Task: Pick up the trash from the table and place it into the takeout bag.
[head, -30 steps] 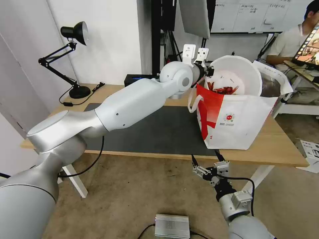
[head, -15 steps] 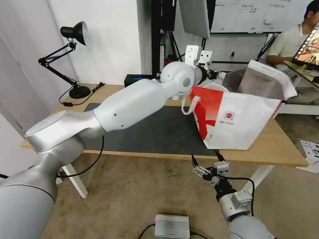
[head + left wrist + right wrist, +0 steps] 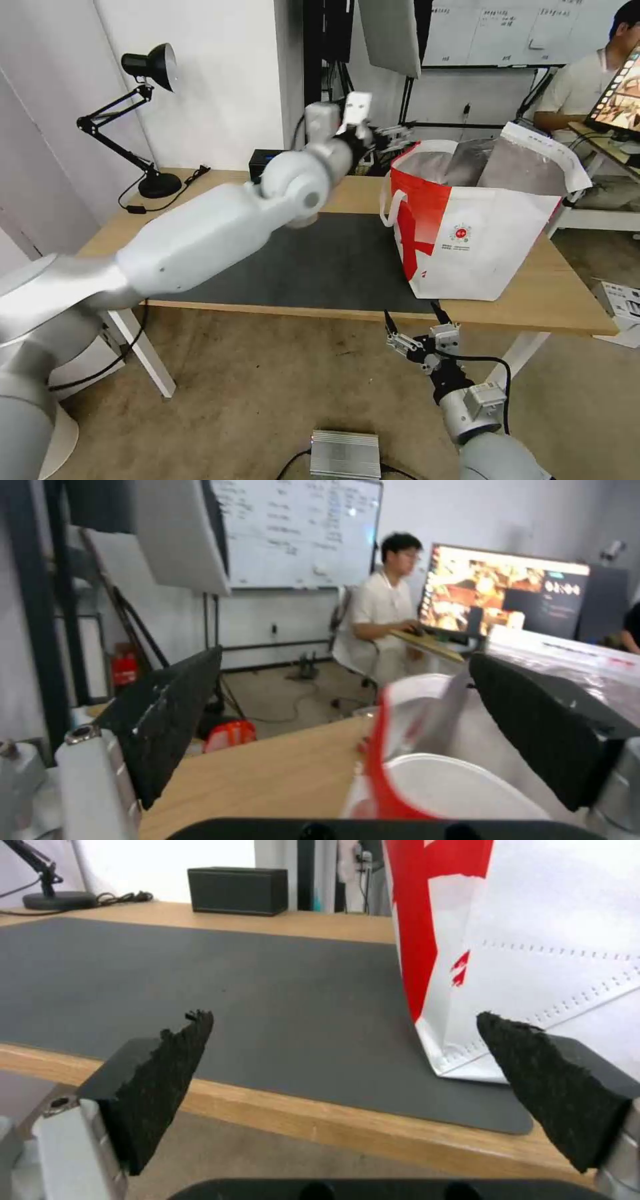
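left gripper [image 3: 393, 133] up by the bag's [image 3: 480, 247] red side, jaws spread wide, nothing in them | white bowl [image 3: 460, 795] sits inside the foil-lined bag near the table's [image 3: 573, 307] right edge | flat grey mat [image 3: 320, 260] bare | right gripper [image 3: 419, 327] below the front edge, wide open, empty

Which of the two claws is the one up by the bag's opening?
The left gripper, open and raised beside the takeout bag rim. The right gripper, also open, hangs low, below the table edge.
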Tool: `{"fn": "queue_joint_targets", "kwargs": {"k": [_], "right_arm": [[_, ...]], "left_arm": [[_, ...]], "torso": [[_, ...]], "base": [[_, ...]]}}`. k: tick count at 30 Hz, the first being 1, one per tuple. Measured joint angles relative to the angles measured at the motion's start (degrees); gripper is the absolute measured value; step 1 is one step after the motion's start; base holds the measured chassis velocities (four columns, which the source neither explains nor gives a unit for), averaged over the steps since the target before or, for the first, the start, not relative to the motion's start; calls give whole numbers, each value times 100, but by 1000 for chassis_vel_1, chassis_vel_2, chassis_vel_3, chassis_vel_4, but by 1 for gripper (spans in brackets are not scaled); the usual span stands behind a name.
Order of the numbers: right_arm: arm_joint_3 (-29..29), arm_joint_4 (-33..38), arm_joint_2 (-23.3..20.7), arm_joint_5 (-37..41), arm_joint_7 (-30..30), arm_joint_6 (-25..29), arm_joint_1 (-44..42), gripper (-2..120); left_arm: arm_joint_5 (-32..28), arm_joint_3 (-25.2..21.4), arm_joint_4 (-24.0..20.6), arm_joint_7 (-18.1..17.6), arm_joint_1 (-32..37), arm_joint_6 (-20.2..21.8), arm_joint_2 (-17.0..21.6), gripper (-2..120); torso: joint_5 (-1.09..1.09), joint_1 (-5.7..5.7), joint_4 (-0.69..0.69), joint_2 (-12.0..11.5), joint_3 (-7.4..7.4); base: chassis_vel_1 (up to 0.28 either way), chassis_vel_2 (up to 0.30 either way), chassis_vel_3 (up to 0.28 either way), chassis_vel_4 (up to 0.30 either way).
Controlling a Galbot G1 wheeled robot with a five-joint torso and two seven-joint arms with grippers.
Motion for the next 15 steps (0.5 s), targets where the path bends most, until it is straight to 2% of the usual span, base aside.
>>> {"fn": "queue_joint_targets", "kwargs": {"k": [1,4,5,8,9,11,12,13,15], "right_arm": [[0,0,0,0,0,0,0,100],[0,0,0,0,1,0,0,100],[0,0,0,0,1,0,0,100],[0,0,0,0,1,0,0,100],[0,0,0,0,1,0,0,100],[0,0,0,0,0,0,1,100],[0,0,0,0,1,0,0,100],[0,0,0,0,1,0,0,100],[0,0,0,0,0,0,0,100]], "left_arm": [[0,0,0,0,0,0,0,100],[162,-263,-225,194,468,-289,394,100],[162,-263,-225,194,468,-289,394,100],[495,-728,-508,409,1258,-661,813,100],[495,-728,-508,409,1258,-661,813,100],[848,-1170,-688,579,1807,-923,1042,100],[945,-1428,-820,622,2075,-969,1141,100],[945,-1428,-820,622,2075,-969,1141,100],[1138,-1954,-1070,688,2685,-999,1289,100]], "torso": [[0,0,0,0,0],[1,-1,0,0,0],[1,-1,0,0,0],[1,0,0,0,0],[1,0,0,0,0],[0,0,1,-1,0],[0,0,1,-1,0],[0,0,1,-1,0],[4,-1,0,0,-1]], "base": [[0,0,0,0],[0,0,0,0],[0,0,0,0],[0,0,0,0],[0,0,0,0],[0,0,0,0],[0,0,0,0],[0,0,0,0],[0,0,0,0]]}}
